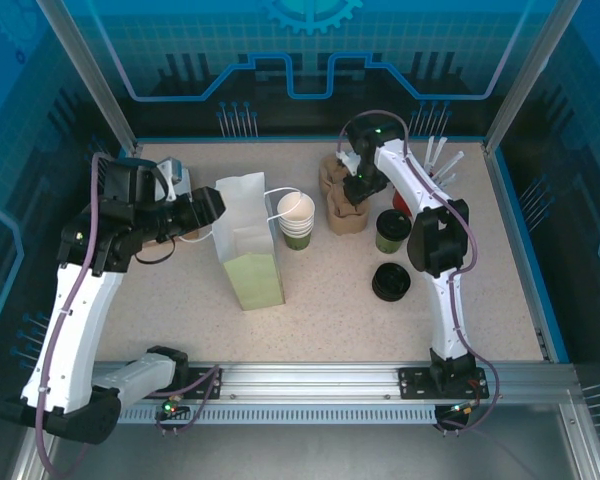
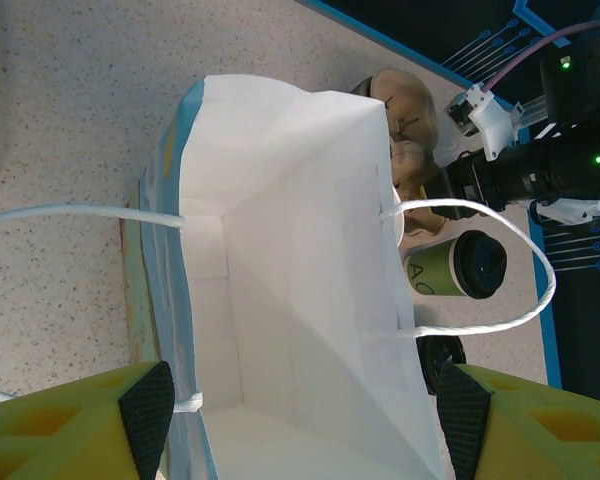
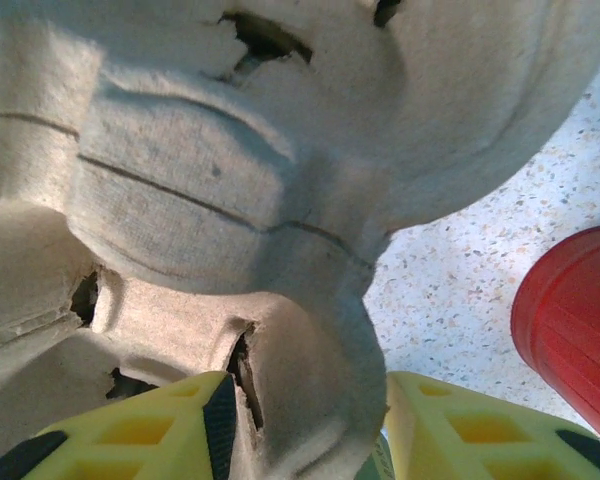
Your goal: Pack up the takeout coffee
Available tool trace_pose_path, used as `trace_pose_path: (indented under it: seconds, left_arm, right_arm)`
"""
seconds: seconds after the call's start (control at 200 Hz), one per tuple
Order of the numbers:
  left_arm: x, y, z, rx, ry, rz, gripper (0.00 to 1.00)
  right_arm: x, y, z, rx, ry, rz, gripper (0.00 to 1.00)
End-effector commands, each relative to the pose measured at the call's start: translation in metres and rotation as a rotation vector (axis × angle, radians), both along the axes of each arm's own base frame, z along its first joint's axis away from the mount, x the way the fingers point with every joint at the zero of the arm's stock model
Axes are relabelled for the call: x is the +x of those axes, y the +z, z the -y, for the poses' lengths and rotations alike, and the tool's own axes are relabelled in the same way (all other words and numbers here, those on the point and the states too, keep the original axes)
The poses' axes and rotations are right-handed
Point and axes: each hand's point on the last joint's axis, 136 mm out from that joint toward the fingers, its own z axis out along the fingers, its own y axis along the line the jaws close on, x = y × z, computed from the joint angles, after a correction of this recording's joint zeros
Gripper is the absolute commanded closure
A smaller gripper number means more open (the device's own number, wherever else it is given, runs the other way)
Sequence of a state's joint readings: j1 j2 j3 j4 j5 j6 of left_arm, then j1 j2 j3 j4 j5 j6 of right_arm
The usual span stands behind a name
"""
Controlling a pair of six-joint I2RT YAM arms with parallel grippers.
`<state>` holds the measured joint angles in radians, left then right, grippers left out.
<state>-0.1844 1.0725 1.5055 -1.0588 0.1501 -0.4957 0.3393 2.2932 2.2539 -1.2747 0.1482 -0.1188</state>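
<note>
At the white paper bag (image 2: 300, 200), left hand (image 2: 305, 405) stands spread; right hand (image 3: 310, 420) straddles a brown pulp tray (image 3: 200, 200). Grip: cannot tell.

Small olive-green paper cup (image 1: 391, 231) stands upright; nothing holds it.

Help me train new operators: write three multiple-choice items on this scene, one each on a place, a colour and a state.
1. Where is the takeout coffee? A in the paper bag; B on the table; C on the floor.
2. Its lid is: A black; B white; C red.
3. The paper bag is: A folded flat; B upright, mouth open; C torn apart.

B: it stands on the table, right of the paper bag. A: the lid shows black. B: the paper bag stands with its mouth open.
</note>
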Motion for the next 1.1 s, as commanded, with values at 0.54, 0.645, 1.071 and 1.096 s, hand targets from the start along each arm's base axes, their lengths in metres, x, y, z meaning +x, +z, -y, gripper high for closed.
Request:
trace_pose_path:
  seconds: [0.54, 0.645, 1.071, 1.096]
  left_arm:
    - [-0.006, 0.017, -0.005, 0.038, 0.0, 0.051, 0.27]
    - [-0.006, 0.02, -0.006, 0.04, 0.0, 0.06, 0.27]
    - [-0.004, 0.02, -0.004, 0.036, -0.009, 0.062, 0.27]
    - [-0.004, 0.021, -0.004, 0.035, -0.008, 0.063, 0.27]
  right_arm:
    - [0.003, 0.019, 0.007, 0.014, -0.046, 0.03, 0.81]
    - [0.003, 0.028, 0.008, 0.069, -0.074, 0.033, 0.84]
    - [-0.001, 0.051, 0.003, 0.298, -0.14, 0.007, 0.88]
    - [-0.001, 0.05, 0.003, 0.31, -0.145, 0.0, 0.88]
